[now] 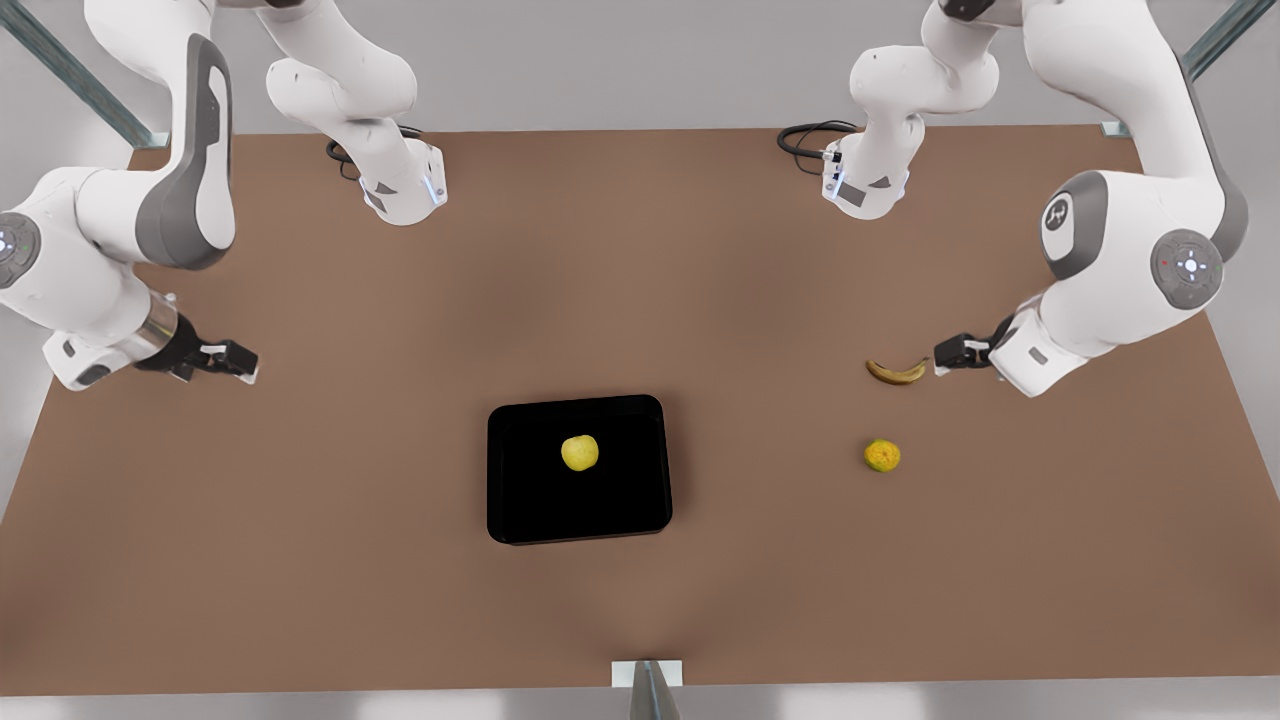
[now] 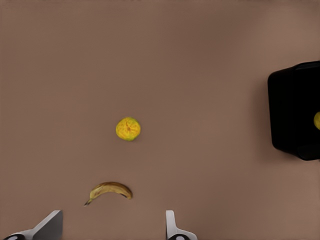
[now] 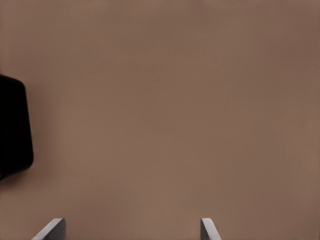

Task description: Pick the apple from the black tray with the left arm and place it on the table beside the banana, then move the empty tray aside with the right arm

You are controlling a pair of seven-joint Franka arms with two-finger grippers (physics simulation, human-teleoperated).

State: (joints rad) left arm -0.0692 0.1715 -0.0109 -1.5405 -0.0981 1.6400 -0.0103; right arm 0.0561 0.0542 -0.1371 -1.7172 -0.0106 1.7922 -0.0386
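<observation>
The yellow-green apple lies near the middle of the black tray, which rests on the brown table. The apple peeks in at the frame edge on the tray in the left wrist view. On the front view's right lies the banana, with my left gripper hovering open just beside it. The left wrist view has the banana just ahead of the left gripper. My right gripper waits open over bare table at the front view's left, far from the tray.
A mottled orange-yellow round fruit sits on the table a little nearer the camera than the banana, and appears as the round fruit in the left wrist view. Grey posts stand at the table's far corners. A grey bracket sits at the near edge.
</observation>
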